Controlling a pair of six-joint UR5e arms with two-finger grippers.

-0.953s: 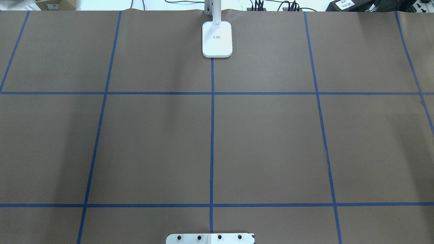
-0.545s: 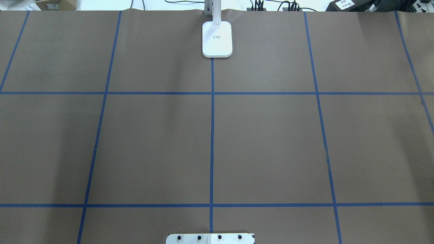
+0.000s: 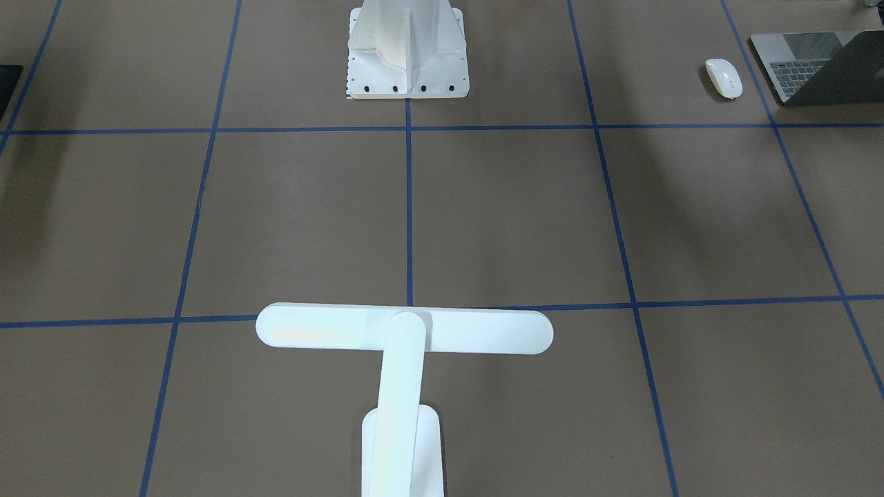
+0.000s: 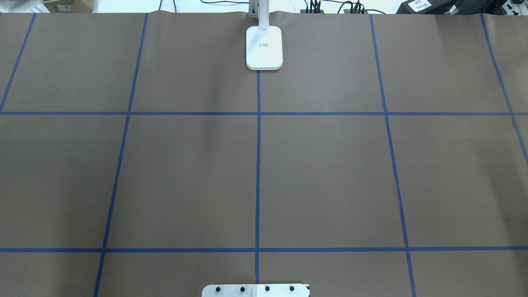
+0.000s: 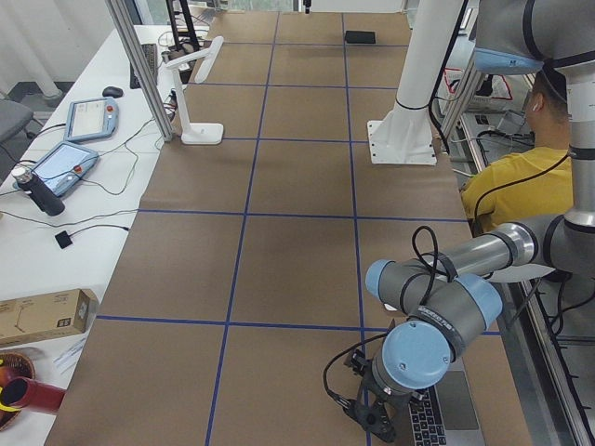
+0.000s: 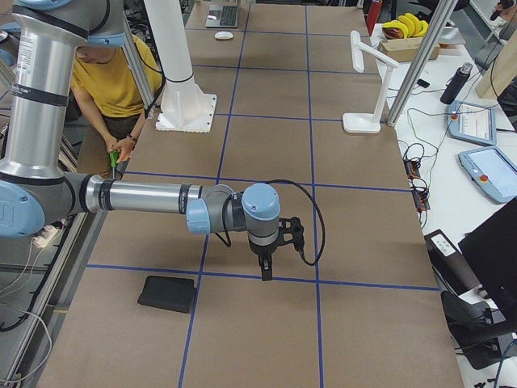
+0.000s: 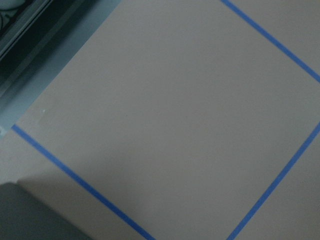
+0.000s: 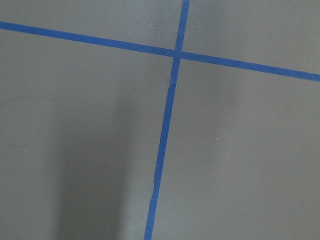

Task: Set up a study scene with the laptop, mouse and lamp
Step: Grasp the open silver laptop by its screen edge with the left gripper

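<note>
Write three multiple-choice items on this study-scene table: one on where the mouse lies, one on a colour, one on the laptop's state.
1. Relative to the laptop, the mouse lies: A. on its keys; B. beside it, on the table; C. under its lid.
2. The tape lines on the table are: A. blue; B. red; C. yellow.
3. The laptop's lid is: A. shut flat; B. taken off; C. raised, keys showing.

Answers: 1 B, since the front-facing view shows the mouse on the table, apart from the laptop. 2 A, since the lines are blue in every view. 3 C, since the keys show next to the tilted lid.
</note>
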